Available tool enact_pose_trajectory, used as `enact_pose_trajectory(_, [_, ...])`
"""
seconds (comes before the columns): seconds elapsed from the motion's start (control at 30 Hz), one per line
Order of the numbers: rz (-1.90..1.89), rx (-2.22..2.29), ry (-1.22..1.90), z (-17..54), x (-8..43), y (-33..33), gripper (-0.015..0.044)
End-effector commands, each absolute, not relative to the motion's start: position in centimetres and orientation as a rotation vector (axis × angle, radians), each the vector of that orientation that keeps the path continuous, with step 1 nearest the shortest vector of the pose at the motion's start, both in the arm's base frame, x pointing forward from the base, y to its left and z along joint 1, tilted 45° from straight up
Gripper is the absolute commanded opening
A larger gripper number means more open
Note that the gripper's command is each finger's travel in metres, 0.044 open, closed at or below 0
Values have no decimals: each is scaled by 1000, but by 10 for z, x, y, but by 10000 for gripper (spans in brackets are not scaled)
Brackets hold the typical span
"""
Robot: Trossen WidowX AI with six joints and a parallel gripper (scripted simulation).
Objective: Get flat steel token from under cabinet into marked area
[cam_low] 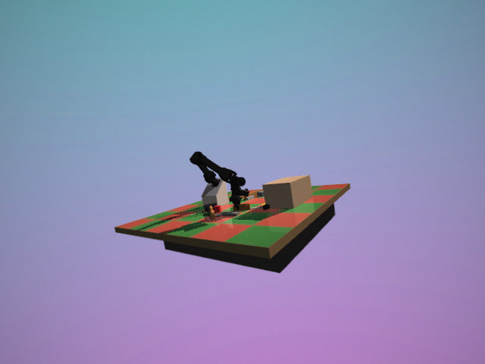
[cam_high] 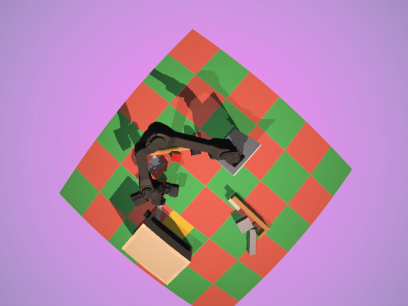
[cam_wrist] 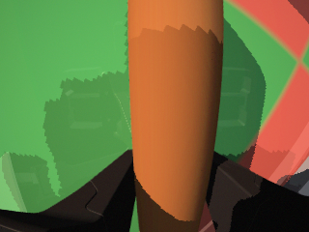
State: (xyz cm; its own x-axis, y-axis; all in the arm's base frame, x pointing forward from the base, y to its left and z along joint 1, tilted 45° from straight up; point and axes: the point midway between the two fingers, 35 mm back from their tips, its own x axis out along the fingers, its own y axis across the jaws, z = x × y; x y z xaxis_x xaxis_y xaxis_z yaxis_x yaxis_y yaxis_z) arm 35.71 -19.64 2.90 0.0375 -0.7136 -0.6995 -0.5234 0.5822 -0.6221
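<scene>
Gripping an orange handle (cam_wrist: 176, 116), the part-open hand (cam_high: 160, 197) (cam_low: 236, 206) (cam_wrist: 168, 158) is near the cabinet (cam_high: 156, 253) (cam_low: 278, 195).

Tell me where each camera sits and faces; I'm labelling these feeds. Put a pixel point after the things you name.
Top: high overhead, facing down at the green-and-red checkered table (cam_high: 207, 210) (cam_low: 250, 235); the black arm shows.
Exterior: off to one side, slightly above table height, looking across; arm in profile.
Wrist: on the arm, looking past the black gripper fingers along an orange rounded handle (cam_wrist: 176, 116).
Top and exterior share the tan box-shaped cabinet (cam_high: 156, 252) (cam_low: 278, 196).

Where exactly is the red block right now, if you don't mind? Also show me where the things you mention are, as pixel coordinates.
In the top view, the red block (cam_high: 176, 157) lies just below the orange bar (cam_high: 164, 151), left of centre.
</scene>
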Motion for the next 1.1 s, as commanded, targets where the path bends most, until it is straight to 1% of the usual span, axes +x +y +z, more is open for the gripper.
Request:
enact_pose_trajectory(0.0, [-198,-1052,1608,26,367,-193,0])
enact_pose_trajectory(1.07, [-198,-1051,1606,15,399,-179,0])
